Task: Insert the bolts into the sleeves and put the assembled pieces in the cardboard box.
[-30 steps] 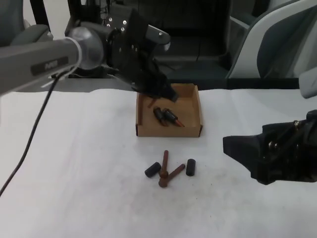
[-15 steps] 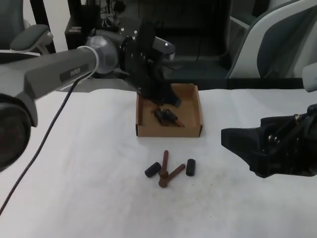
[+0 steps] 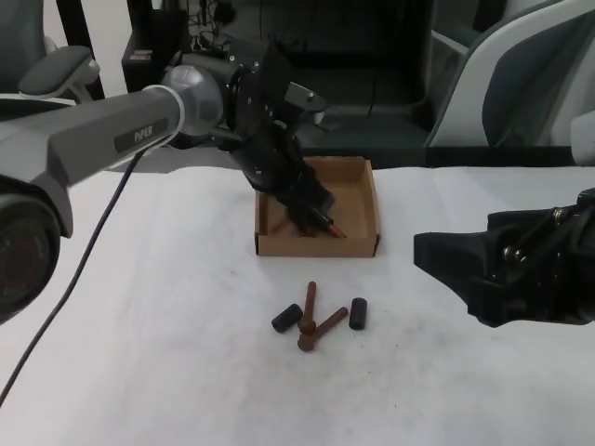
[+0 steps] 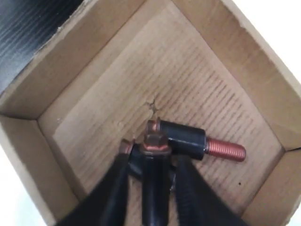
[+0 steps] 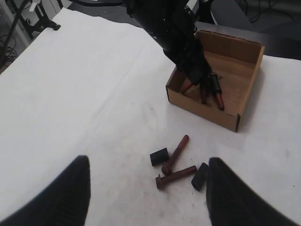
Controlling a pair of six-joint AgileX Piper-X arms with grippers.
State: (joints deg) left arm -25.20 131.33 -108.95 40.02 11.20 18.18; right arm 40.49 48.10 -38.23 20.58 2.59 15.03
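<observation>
- Left gripper (image 4: pixel 153 159) opening around a black-sleeved copper bolt (image 4: pixel 155 141), low inside the brown cardboard box (image 4: pixel 94 70).
- Touching it, just past the fingertips: another assembled piece (image 4: pixel 188 140).
- Right gripper (image 5: pixel 146 162) spread wide; loose copper bolts (image 5: pixel 176 148) and black sleeves (image 5: pixel 159 156) lie ahead on the white cloth (image 5: pixel 70 94).

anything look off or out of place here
Nothing looks damaged or spilled. Two bolts and two sleeves lie loose on the bench in front of the box, the bolts touching each other. The box floor has a small mark. The left jaws are opening around one assembled piece inside the box.
</observation>
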